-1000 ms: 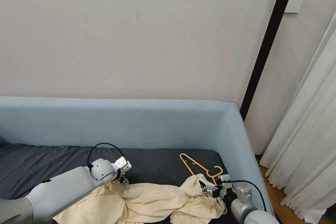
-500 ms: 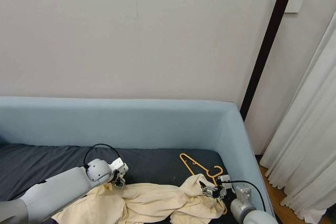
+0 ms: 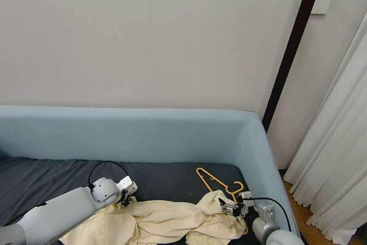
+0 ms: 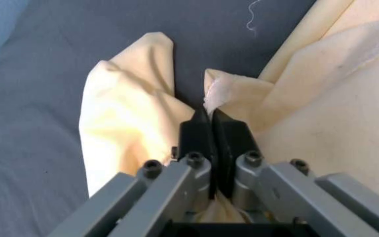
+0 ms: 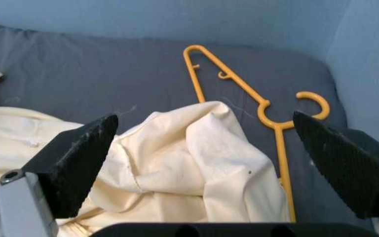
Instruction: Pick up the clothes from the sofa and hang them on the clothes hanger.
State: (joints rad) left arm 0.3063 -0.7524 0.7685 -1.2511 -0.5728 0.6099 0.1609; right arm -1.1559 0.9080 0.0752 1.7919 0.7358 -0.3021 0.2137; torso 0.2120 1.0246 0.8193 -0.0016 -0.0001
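A pale yellow garment (image 3: 166, 222) lies crumpled on the dark grey seat of the sofa, partly covering an orange hanger (image 3: 219, 183). My left gripper (image 3: 125, 201) sits at the garment's left end and is shut on a fold of the cloth (image 4: 222, 98), its black fingers (image 4: 197, 136) pressed together. My right gripper (image 3: 229, 207) rests at the garment's right end, open, with its wide-spread fingers (image 5: 77, 158) over the bunched cloth (image 5: 196, 163). The orange hanger (image 5: 242, 94) lies just beyond that bunch, its hook toward the sofa arm.
The light blue sofa back (image 3: 132, 136) and arm (image 3: 261, 159) wall in the seat. A dark clothes-rack post (image 3: 289, 50) stands to the right behind the sofa arm. White curtains (image 3: 338, 159) hang at the far right.
My left arm has drawn back to the left and slightly down, and its gripper has closed on the garment. The right gripper has stayed put.
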